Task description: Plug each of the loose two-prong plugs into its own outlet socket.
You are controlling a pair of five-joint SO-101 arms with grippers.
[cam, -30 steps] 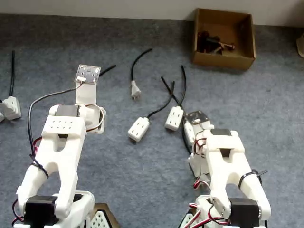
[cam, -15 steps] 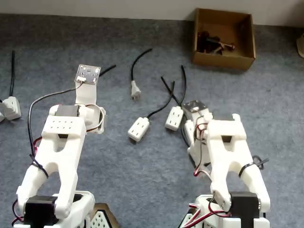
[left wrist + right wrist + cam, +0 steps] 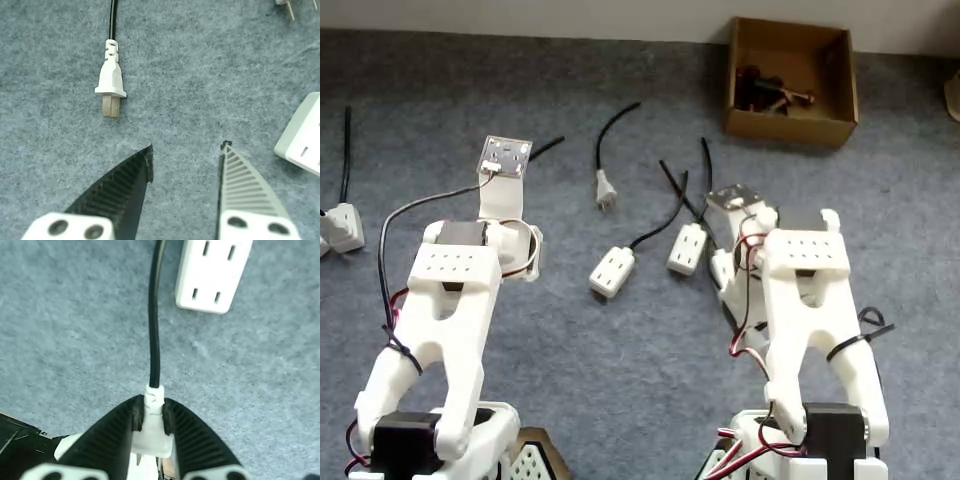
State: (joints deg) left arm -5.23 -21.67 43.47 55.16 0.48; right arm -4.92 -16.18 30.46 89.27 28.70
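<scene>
The right gripper (image 3: 151, 409) is closed on a white plug (image 3: 150, 440), an outlet socket (image 3: 212, 272) lying just ahead of it, while the left gripper (image 3: 187, 147) is open, a loose plug (image 3: 111, 80) ahead of it.

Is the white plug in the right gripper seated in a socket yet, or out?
Out. The right gripper is shut on the white two-prong plug, apart from the white outlet block, whose visible slots are empty.

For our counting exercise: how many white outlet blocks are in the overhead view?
4 outlet blocks: left edge, middle, just right of that, and one partly covered beside the right gripper; others may be hidden.
</scene>
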